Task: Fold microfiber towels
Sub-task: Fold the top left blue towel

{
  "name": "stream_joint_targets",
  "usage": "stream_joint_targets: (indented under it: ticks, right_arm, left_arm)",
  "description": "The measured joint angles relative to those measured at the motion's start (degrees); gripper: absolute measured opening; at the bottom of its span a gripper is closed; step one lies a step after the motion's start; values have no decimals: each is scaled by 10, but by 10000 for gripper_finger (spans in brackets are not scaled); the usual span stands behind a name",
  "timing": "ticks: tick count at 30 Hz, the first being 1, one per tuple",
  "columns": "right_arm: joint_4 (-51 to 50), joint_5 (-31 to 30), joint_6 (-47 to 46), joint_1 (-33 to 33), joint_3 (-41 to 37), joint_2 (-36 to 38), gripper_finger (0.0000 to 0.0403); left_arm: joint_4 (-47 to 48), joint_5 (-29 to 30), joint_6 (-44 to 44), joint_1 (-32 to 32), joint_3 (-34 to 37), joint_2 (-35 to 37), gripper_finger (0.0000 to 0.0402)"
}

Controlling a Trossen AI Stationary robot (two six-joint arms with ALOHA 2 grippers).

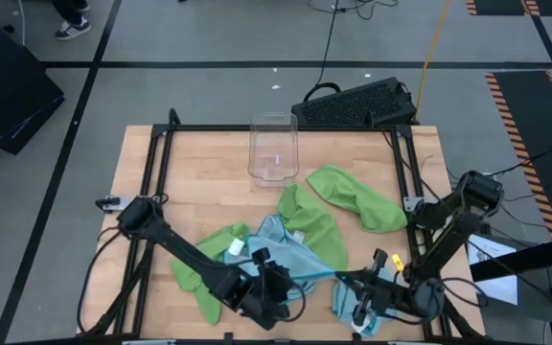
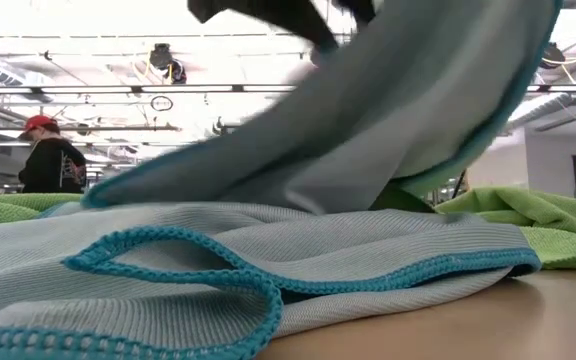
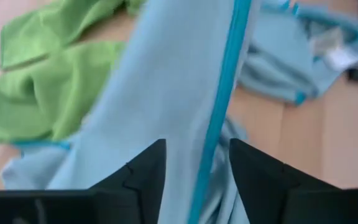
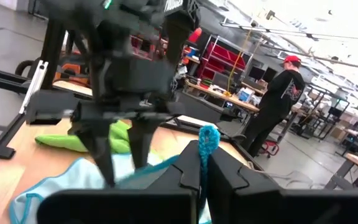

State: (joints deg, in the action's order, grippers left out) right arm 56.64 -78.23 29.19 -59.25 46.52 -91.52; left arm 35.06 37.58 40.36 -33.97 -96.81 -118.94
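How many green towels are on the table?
3 that I can see: one green towel near the right edge, one in the middle, one under the left arm. Blue cloth may hide more.

Grey tiled floor (image 1: 209,38), hazard-striped strip (image 1: 520,105), workshop benches (image 4: 229,93), person in red cap (image 2: 48,155)

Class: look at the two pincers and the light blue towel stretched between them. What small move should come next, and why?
Probably the left pincer should open further and back away from the blue towel: its fingers stand apart around the cloth, while the right pincer is shut on the towel's edge.
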Motion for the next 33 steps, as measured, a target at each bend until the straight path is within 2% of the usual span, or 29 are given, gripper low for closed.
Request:
stream_joint_targets:
  ticks: [10,15,23,29,33]
  right_arm:
    - [-35,-43,8,-10,0,34,2]
    - [-35,-43,16,0,0,34,2]
    - [-36,-43,20,16,0,34,2]
    - [-36,-43,20,19,0,34,2]
    - [-36,-43,19,19,0,34,2]
  left_arm:
    - [5,23,109,-23,92,0,186]
    - [-50,23,119,-47,146,0,186]
    - [-46,37,120,-106,149,0,186]
    - [-49,113,143,-148,155,0,186]
    - [-59,135,150,-145,165,0,186]
